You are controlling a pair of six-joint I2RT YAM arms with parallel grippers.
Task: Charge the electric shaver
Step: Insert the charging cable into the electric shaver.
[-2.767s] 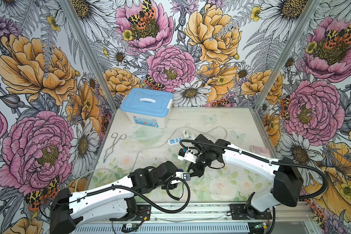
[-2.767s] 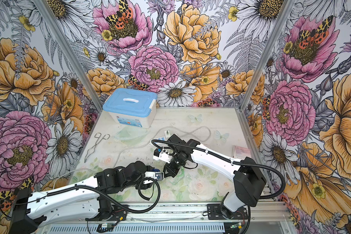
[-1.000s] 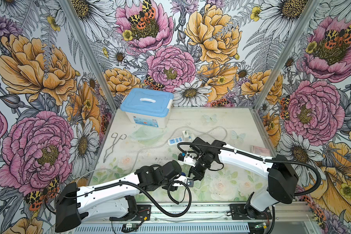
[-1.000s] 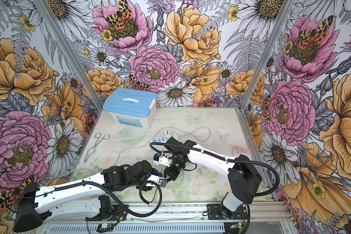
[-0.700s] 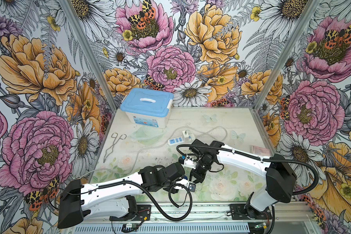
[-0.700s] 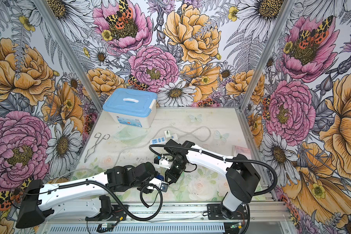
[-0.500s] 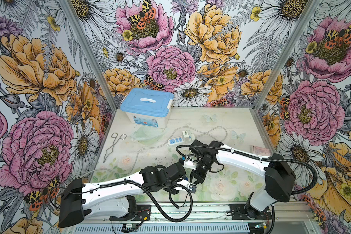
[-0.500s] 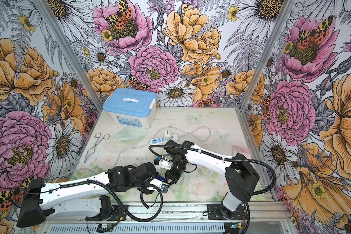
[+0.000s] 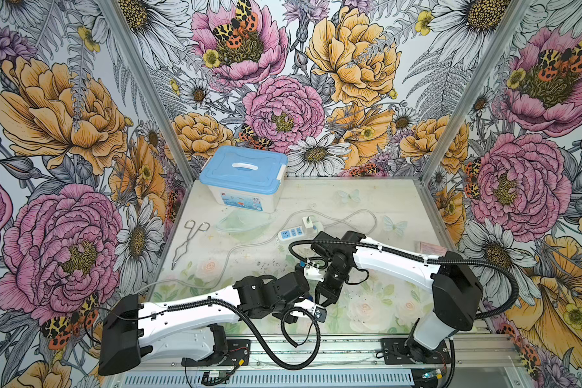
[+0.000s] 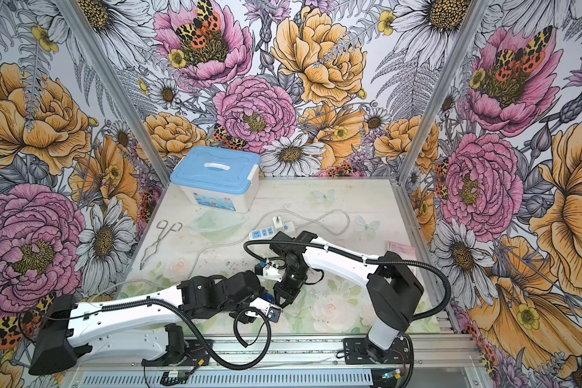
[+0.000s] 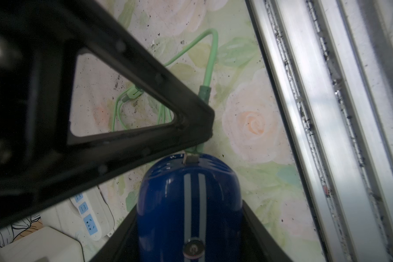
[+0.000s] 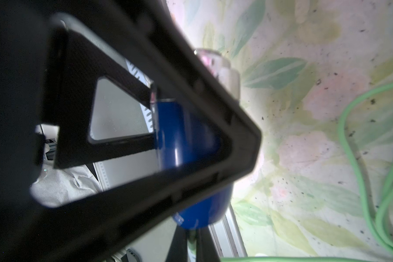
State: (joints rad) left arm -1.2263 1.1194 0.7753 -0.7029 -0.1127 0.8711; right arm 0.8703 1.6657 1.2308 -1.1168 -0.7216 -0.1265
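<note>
By the table's front edge, the left hand grips the stubby dark-blue striped electric shaver, its long axis meeting the green cable plug pinched in the right hand.

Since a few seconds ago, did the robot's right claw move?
Yes. The right gripper, pinching the green cable, has slid toward the front rail, away from the white power strip, in a top view.

From my end it's loud floral wallpaper walls boxing in a pale flower-print table, silver frame posts in the back corners, soft even light.
</note>
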